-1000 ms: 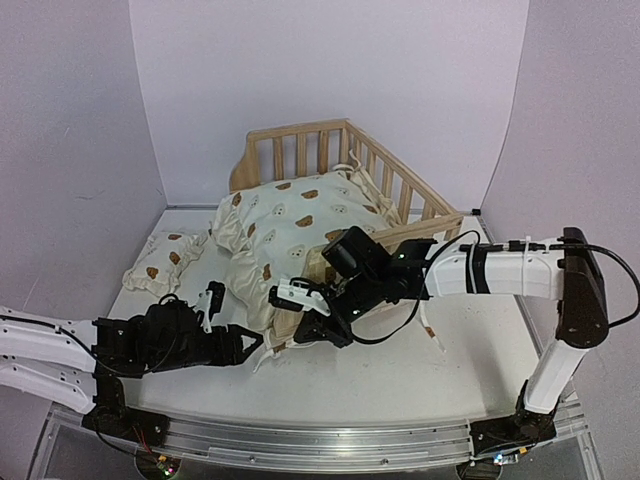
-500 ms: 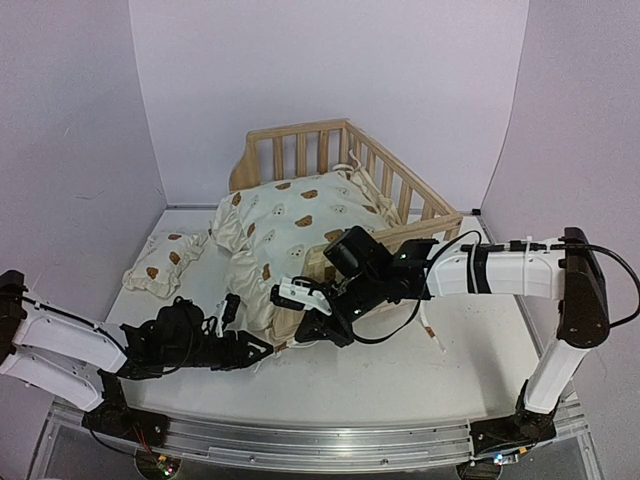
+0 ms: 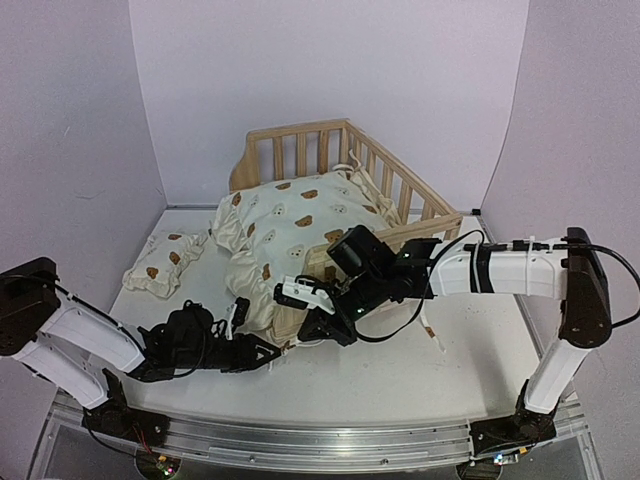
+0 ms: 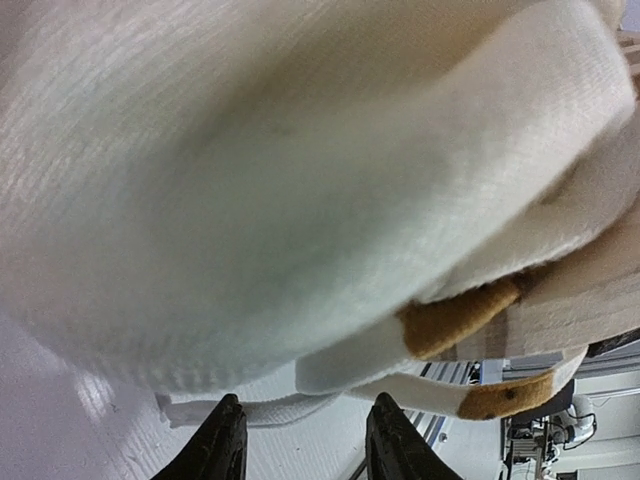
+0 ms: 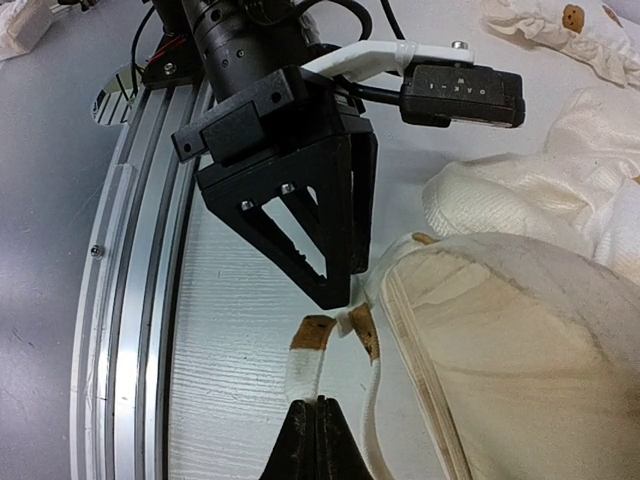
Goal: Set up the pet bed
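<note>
Pet bed: It sits at the back of the white surface, in the middle. It is not all put together.
Frame: Light wood with thin bars on three sides. The open side faces left.
Cushion: Cream with little brown bears and a frilly edge. It is heaped on the frame and spills over the near left corner down to the surface. It does not lie flat inside.
Pillow: Small, with the same bears. It lies on the surface to the left of the frame, apart from the cushion.
Tie: A thin cream strip with brown ends. It comes off the low near edge of the cushion and lies on the surface.
Right fingers: Pinched tight on the tie, right at the near corner of the cushion. From the top view they are low, just in front of the frame.
Left fingers: Low on the surface, pointing at the same cushion corner, just beside the right fingers. From the top view they are close to the hanging edge.
Left fingertips: A small way apart, with nothing between them. The cushion fills the view just past them, and a cream strip lies right in front of the tips.
</note>
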